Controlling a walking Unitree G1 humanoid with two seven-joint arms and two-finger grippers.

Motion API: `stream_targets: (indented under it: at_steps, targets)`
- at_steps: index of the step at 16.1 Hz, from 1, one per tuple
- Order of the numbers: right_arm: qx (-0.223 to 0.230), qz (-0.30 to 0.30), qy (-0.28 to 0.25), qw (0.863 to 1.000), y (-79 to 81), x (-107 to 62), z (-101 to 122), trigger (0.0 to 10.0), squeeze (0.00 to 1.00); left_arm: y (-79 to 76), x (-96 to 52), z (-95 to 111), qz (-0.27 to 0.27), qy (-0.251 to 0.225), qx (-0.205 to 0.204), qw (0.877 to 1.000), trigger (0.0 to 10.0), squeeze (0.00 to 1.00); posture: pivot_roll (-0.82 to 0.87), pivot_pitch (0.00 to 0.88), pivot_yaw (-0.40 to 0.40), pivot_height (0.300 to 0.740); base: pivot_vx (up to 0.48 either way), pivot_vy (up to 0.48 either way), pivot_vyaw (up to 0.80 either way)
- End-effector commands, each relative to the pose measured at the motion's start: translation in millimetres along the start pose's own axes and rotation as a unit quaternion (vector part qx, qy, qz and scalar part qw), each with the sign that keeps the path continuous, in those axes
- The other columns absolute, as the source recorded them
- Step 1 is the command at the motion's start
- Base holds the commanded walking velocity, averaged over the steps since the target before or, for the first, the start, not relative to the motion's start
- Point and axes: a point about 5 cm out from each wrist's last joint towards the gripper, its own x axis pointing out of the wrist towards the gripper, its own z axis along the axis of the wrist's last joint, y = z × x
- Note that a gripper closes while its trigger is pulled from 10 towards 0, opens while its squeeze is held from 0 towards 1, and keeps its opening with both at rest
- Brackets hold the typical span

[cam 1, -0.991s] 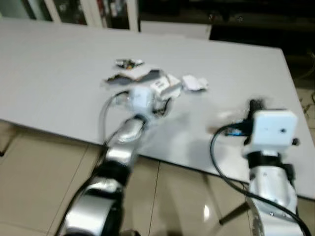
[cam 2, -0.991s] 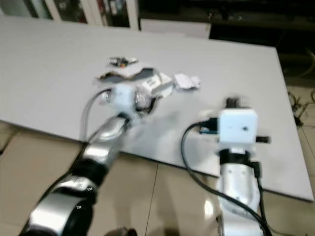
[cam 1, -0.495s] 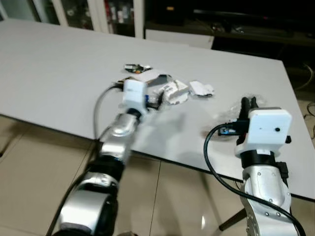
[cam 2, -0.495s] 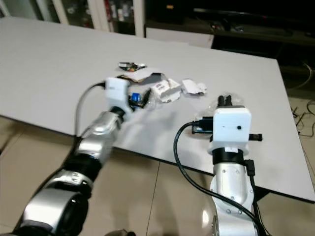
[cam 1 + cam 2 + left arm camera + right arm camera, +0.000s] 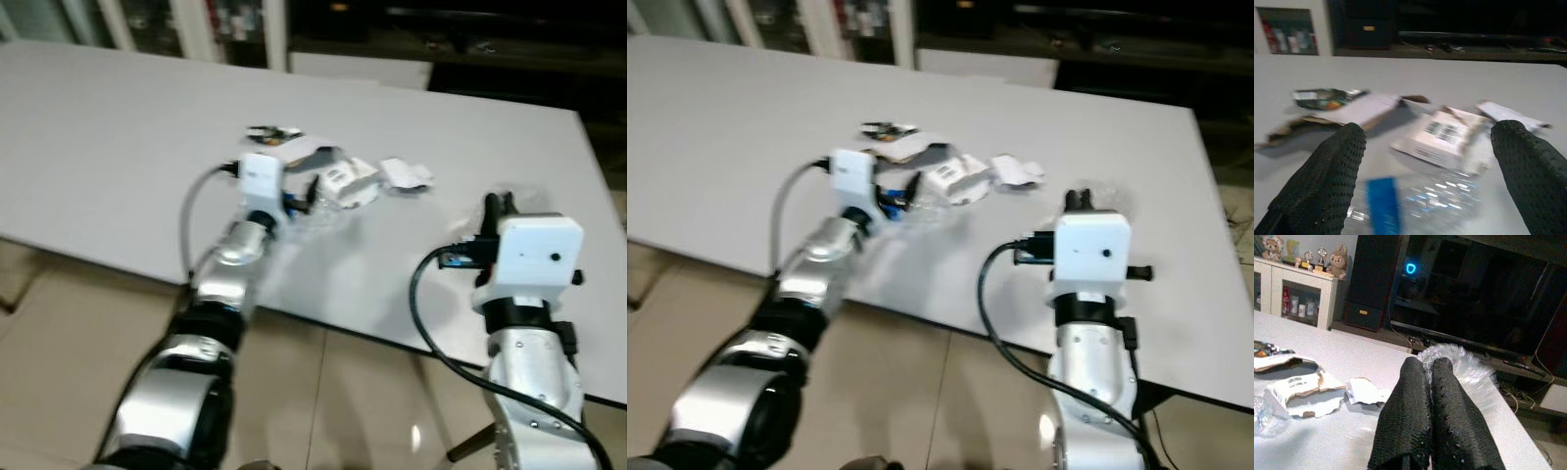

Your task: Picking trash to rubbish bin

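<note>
A small heap of trash lies mid-table: a crushed clear bottle (image 5: 1420, 196) with a blue label, a torn white carton (image 5: 1442, 134), flat cardboard (image 5: 1352, 111), a foil wrapper (image 5: 272, 133) and a paper scrap (image 5: 404, 174). My left gripper (image 5: 1429, 147) is open, its fingers wide apart on either side of the bottle (image 5: 318, 217), just short of the carton. My right gripper (image 5: 1427, 363) hovers over the table's right part, shut, with crinkled clear plastic (image 5: 1464, 362) bunched at its tips.
The white table (image 5: 118, 117) has its near edge just under both forearms, with tiled floor (image 5: 69, 323) below. Its right edge runs close beside the right arm. A dark TV unit (image 5: 1474, 293) and a white cabinet (image 5: 1298, 301) stand beyond the far edge.
The left wrist has rolled level and drawn slightly left, so it now stands at the bottle. The head view has shifted a little. The right gripper stays shut in place.
</note>
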Motion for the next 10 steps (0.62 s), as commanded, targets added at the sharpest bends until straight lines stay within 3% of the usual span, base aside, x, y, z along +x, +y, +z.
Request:
stream_targets:
  at_steps: [1,10]
  targets:
    - [0.006,0.000,-0.001,1.000,0.0,-0.4,0.5,10.0,0.00,0.1,2.2,3.0,0.000,0.000,0.007,1.000,10.0,0.00,0.00,0.088,0.005,0.740,0.000,0.000,0.00]
    - [0.003,0.001,-0.001,1.000,-0.6,-0.9,0.7,10.0,0.00,0.9,2.5,1.1,-0.001,0.003,0.013,1.000,10.0,0.00,0.00,0.088,0.002,0.740,0.448,0.000,0.00]
